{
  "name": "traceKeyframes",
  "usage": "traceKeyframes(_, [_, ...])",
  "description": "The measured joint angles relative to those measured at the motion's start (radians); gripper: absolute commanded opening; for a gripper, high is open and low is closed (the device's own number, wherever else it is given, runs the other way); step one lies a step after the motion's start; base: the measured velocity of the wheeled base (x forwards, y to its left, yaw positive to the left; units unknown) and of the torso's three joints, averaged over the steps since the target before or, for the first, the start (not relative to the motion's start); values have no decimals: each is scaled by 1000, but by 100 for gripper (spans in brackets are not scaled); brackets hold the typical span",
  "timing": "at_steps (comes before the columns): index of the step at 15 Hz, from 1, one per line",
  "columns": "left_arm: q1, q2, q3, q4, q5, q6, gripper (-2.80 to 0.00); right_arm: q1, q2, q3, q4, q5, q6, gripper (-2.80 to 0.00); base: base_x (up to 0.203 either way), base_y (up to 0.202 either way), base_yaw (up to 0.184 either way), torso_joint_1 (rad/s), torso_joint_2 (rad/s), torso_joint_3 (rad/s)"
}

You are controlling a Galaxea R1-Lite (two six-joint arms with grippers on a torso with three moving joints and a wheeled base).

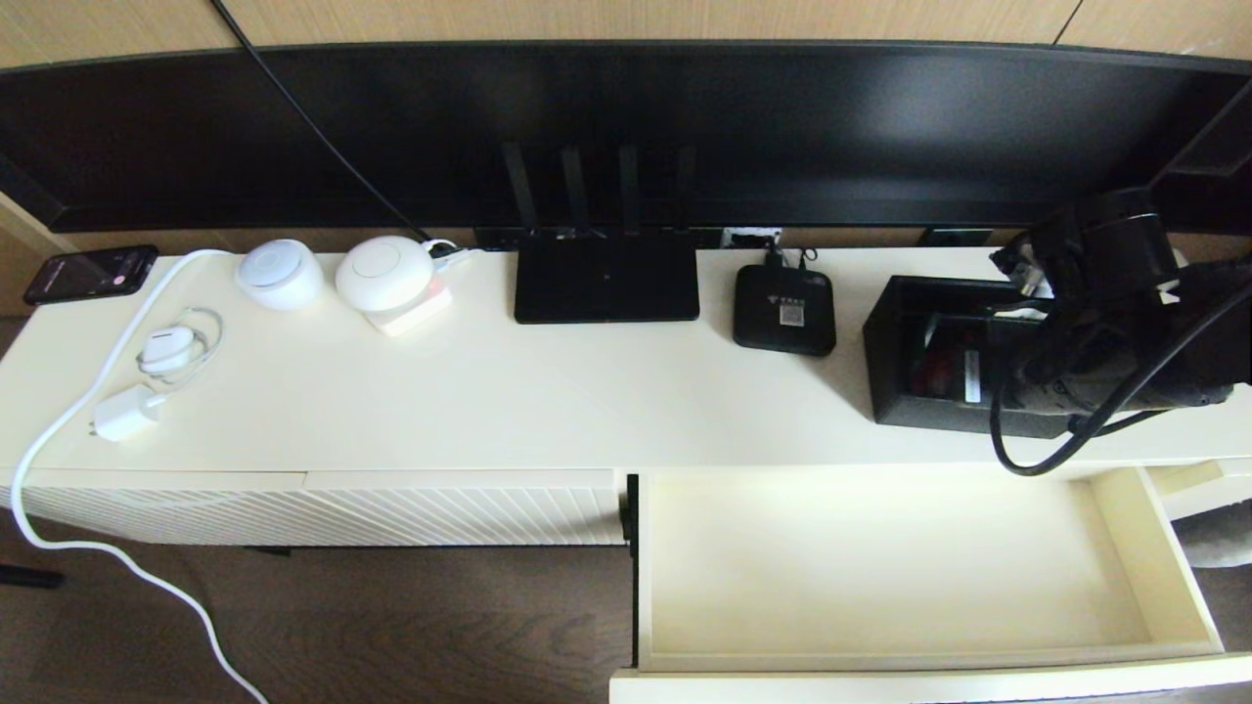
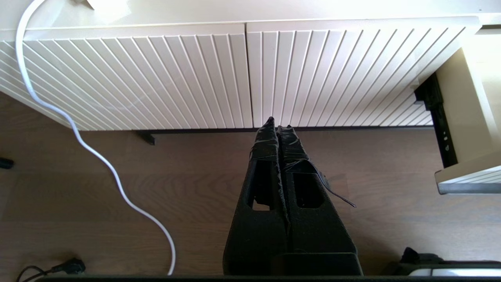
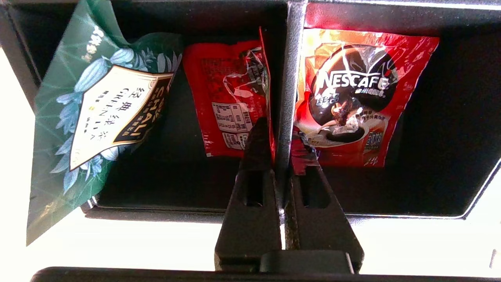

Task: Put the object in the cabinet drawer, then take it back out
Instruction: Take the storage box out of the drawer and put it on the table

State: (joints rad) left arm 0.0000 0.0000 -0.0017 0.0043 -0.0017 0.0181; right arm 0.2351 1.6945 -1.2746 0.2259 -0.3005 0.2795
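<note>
The black organizer box stands on the cream cabinet top at the right, behind the pulled-out drawer, whose smooth cream interior holds nothing. My right gripper reaches down into the box and is shut on its inner divider, one finger on each side. Red packets and a green tea packet lie inside. In the head view the right arm covers much of the box. My left gripper hangs shut and holding nothing above the floor, in front of the diagonally ribbed panel.
On the cabinet top stand a flat black router, a small black box with a white sticker, two white round devices, a phone and a white charger with cable. A dark TV spans the back.
</note>
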Motion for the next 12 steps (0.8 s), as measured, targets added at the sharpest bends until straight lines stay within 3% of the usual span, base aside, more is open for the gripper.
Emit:
traceKeyframes(1, [0, 0, 0, 0, 0, 0, -280, 0, -7, 20, -35, 1, -32, 0, 0, 0, 0, 0, 0, 0])
traceKeyframes(3, [0, 0, 0, 0, 0, 0, -280, -1, -18, 49, -72, 1, -68, 0, 0, 0, 0, 0, 0, 0])
traceKeyframes(11, [0, 0, 0, 0, 0, 0, -280, -9, -99, 34, -61, -1, -78, 0, 0, 0, 0, 0, 0, 0])
traceKeyframes(12, [0, 0, 0, 0, 0, 0, -280, -9, -129, 43, -58, -3, -91, -280, 0, 0, 0, 0, 0, 0])
